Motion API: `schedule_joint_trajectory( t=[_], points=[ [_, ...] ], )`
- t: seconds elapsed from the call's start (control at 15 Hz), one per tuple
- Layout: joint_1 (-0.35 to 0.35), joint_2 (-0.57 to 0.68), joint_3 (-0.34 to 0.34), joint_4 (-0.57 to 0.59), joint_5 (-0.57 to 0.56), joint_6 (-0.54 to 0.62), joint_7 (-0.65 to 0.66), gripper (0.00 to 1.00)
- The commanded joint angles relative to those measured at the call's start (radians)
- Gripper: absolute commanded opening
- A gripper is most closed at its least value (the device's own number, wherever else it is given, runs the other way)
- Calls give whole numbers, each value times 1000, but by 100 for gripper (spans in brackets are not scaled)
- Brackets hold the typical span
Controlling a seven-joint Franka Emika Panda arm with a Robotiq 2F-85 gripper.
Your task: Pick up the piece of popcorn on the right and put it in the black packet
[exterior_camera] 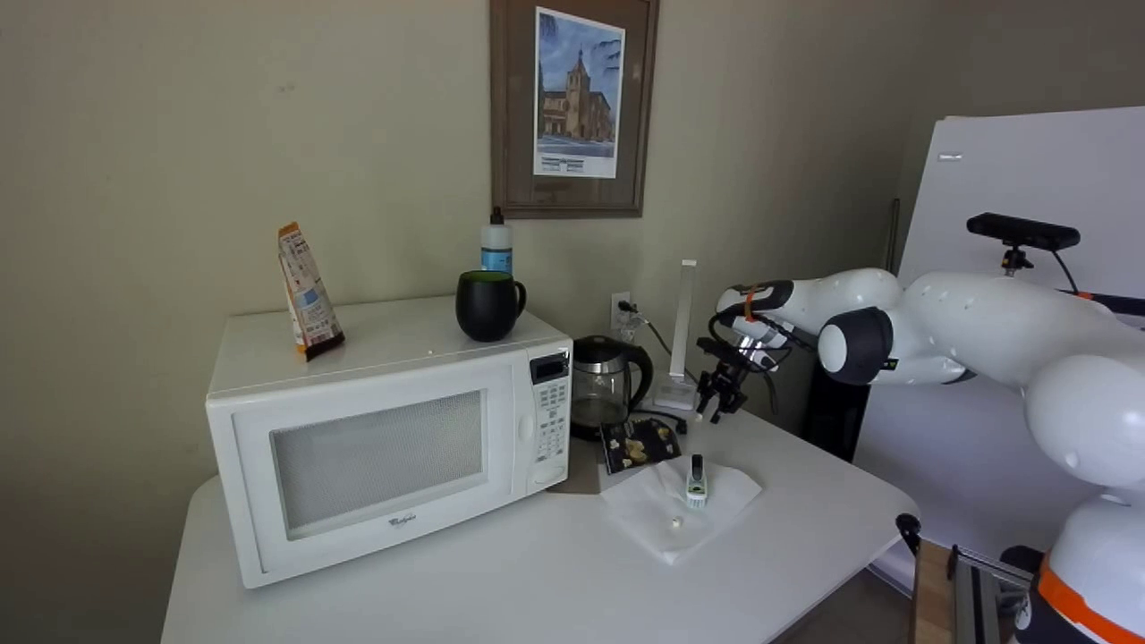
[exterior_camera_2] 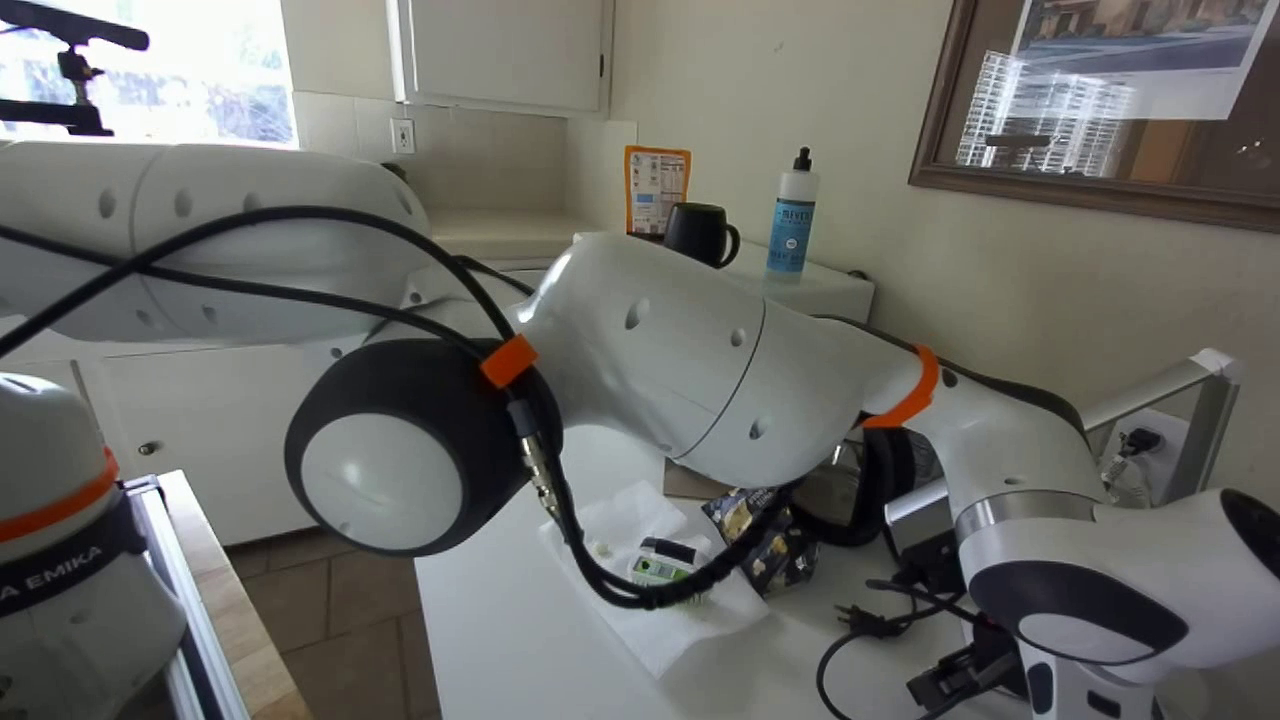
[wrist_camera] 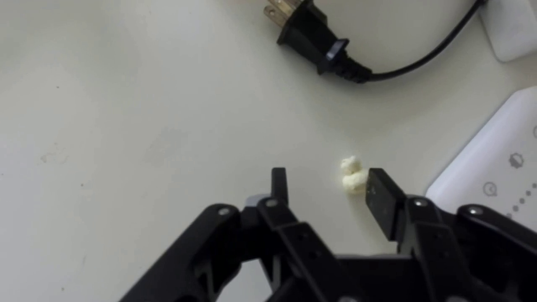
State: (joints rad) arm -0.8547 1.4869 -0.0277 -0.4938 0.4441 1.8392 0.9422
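Observation:
A pale piece of popcorn (wrist_camera: 353, 178) lies on the white table in the wrist view, between my fingertips and close to the right-hand finger. It also shows in an exterior view (exterior_camera: 699, 418) beside the fingers. My gripper (wrist_camera: 327, 180) is open and points down at the table; its fingers also show in an exterior view (exterior_camera: 708, 415). I cannot tell whether the right-hand finger touches the popcorn. The black packet (exterior_camera: 639, 444) with popcorn pictures lies beside the kettle; it also shows in an exterior view (exterior_camera_2: 785, 562). Another piece of popcorn (exterior_camera: 676, 522) lies on a white napkin (exterior_camera: 646, 512).
A black plug (wrist_camera: 310, 37) with its cord and a white lamp base (wrist_camera: 482, 180) lie near the gripper. A glass kettle (exterior_camera: 601, 389) and a microwave (exterior_camera: 385, 447) stand beyond the packet. A green and white brush-like object (exterior_camera: 697, 487) is on the napkin.

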Motion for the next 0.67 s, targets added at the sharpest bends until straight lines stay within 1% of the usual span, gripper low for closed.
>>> schedule_joint_trajectory(
  t=[0.0,0.07,0.27,0.47,0.53,0.6],
  points=[
    [-6,1,36,-17,-24,51,33,53],
    [-5,1,40,-21,-23,59,42,53],
    [-1,1,48,-23,-27,40,62,56],
    [6,1,43,-22,-43,10,75,51],
    [7,1,41,-21,-49,-1,82,52],
    [8,1,37,-20,-56,-10,92,49]
  ],
)
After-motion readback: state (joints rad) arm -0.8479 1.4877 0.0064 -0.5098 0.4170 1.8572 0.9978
